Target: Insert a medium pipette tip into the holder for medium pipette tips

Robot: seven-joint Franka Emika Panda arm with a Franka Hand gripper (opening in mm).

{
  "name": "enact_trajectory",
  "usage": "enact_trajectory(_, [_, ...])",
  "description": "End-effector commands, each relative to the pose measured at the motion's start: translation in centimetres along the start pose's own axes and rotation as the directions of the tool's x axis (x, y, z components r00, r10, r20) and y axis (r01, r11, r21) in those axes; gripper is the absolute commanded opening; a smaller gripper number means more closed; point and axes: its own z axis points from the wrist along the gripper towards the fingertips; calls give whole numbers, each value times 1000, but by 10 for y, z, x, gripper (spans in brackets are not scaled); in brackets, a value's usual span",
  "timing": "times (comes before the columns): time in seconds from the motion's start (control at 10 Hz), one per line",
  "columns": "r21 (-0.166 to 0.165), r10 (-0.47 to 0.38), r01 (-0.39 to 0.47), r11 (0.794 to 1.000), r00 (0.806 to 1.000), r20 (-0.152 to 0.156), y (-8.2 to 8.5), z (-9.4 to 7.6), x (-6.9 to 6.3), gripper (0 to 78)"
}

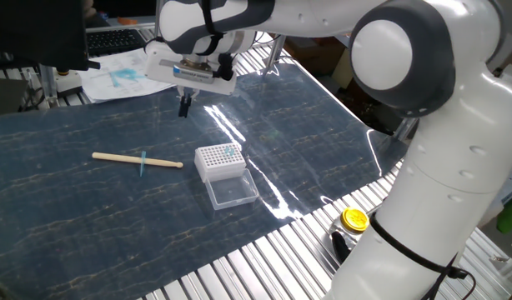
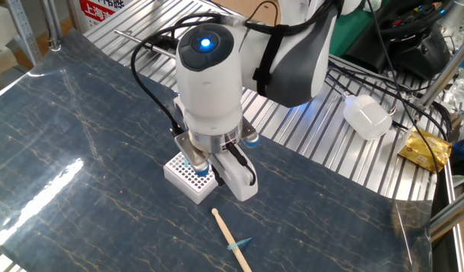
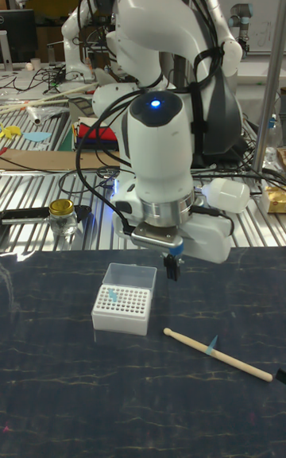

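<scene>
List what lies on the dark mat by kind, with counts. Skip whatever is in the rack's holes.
Stick: 1
Loose tip: 1
Holder: 1
Total: 3
</scene>
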Motion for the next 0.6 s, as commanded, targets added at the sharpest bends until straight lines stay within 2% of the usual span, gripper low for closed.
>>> enact_trajectory(0.1, [11,-8,8,1000,1000,-20,1,-2,-1,0])
enact_trajectory(0.3, [30,-2,4,1000,998,-55,1,-2,-1,0])
enact_trajectory(0.6, [27,1,1,1000,998,-69,1,-2,-1,0])
